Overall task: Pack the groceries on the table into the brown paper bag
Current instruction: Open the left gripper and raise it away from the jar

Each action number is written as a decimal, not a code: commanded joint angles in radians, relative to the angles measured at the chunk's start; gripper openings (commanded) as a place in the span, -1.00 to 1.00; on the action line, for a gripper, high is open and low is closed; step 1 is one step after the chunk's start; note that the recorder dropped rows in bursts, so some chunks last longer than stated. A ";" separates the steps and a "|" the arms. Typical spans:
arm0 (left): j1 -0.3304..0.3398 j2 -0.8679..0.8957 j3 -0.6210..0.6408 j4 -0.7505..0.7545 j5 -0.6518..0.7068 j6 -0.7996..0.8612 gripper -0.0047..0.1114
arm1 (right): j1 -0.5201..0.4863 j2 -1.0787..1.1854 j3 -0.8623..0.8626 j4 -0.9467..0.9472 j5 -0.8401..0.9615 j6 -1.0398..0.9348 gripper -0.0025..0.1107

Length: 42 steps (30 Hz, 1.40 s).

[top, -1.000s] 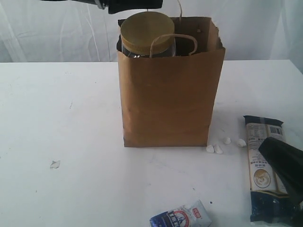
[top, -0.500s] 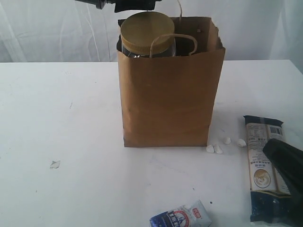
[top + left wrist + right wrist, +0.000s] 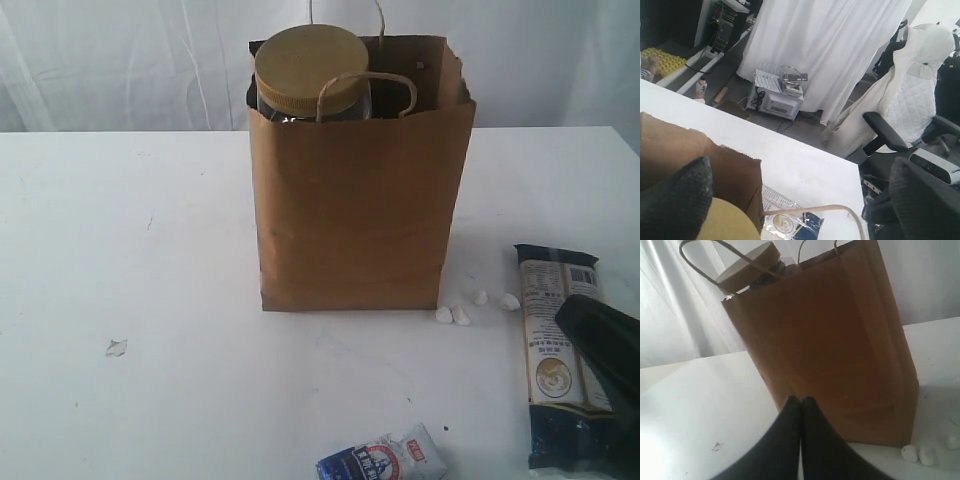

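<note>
Left end effector (image 3: 800,167) has risen above the brown paper bag (image 3: 355,215).

One bag (image 3: 355,220), one jar (image 3: 310,70), two packets (image 3: 548,340) (image 3: 385,460), perhaps four white bits (image 3: 461,316)

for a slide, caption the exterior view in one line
Jar sticks out of the brown paper bag; long dark packet and small blue-white packet lie on table

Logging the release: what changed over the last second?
The left gripper, open, withdrew above the bag and out of the top of the exterior view. The jar stays in the bag; the long packet, small packet and shut right gripper barely moved.
</note>
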 commanded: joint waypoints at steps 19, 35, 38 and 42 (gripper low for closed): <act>0.022 -0.367 -0.004 1.239 -0.468 -0.798 -0.92 | -0.009 0.003 -0.004 0.049 0.128 -0.003 -0.96; 0.097 -0.559 0.240 1.956 -0.478 -1.366 -0.92 | -0.009 0.003 -0.033 0.059 0.399 -0.129 -0.96; 0.097 -0.686 0.539 1.977 -0.754 -1.368 -0.92 | -0.009 0.003 -0.034 0.085 0.434 -0.111 -0.96; 0.097 -0.845 0.905 1.973 -1.001 -1.433 -0.92 | -0.009 0.003 -0.062 0.085 0.414 -0.111 -0.96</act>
